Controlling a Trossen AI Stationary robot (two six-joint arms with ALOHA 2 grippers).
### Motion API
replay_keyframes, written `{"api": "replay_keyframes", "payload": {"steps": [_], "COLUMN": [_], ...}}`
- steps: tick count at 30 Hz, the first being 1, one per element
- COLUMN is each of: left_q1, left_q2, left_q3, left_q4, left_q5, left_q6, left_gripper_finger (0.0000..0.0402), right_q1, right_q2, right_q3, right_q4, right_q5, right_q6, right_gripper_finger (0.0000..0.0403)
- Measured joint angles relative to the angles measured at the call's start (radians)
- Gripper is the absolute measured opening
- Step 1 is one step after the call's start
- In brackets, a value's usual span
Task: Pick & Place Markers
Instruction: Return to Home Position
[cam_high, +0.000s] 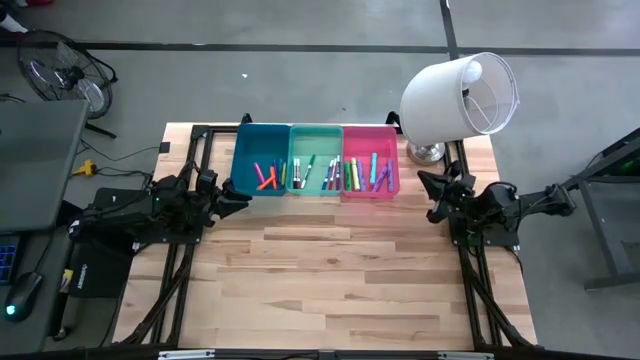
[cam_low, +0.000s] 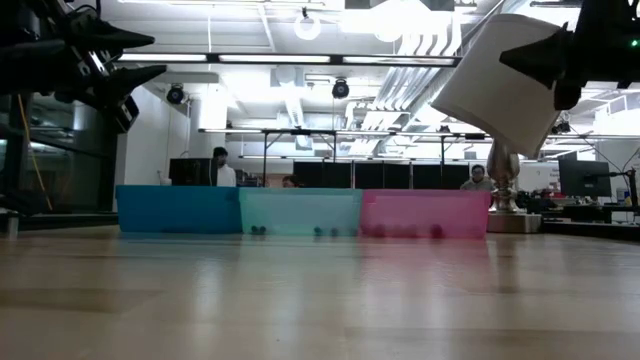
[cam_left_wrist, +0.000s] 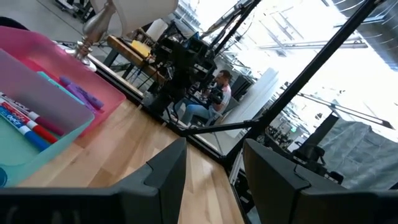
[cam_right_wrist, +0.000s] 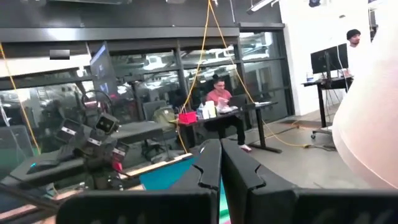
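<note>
Spread and empty at the left gripper (cam_high: 238, 193), parked near 9 o'clock of the tabletop (cam_high: 340, 280), just beside the blue bin (cam_high: 258, 145). Clenched on nothing at the right gripper (cam_high: 432, 192), near 3 o'clock, below the white lamp (cam_high: 460, 95). No pen loose on the wood: all the markers (cam_high: 322, 172) inside the row of blue bin, mint green bin (cam_high: 315, 140) and pink bin (cam_high: 370, 138) at 12 o'clock. Probably light, stiff, smooth-barrelled and apt to roll; best pinched across mid-barrel, square to its length. From overhead, the colours mixed in every bin; from table height, only bin walls with dim dark ends behind. From the left wrist, red and blue pens in the mint green bin, purple in the pink bin, and the gap between its fingers (cam_left_wrist: 168, 168); from the right wrist, no markers at all.
</note>
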Motion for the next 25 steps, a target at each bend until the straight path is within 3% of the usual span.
{"api": "replay_keyframes", "payload": {"steps": [25], "left_q1": [0.000], "left_q2": [0.000], "left_q3": [0.001], "left_q4": [0.000], "left_q5": [0.004], "left_q6": [0.000], "left_gripper_finger": [0.0156], "right_q1": [0.000], "right_q2": [0.000], "right_q3": [0.000], "right_q4": [-0.027], "right_q5": [0.012], "right_q6": [0.000], "right_gripper_finger": [0.0000]}}
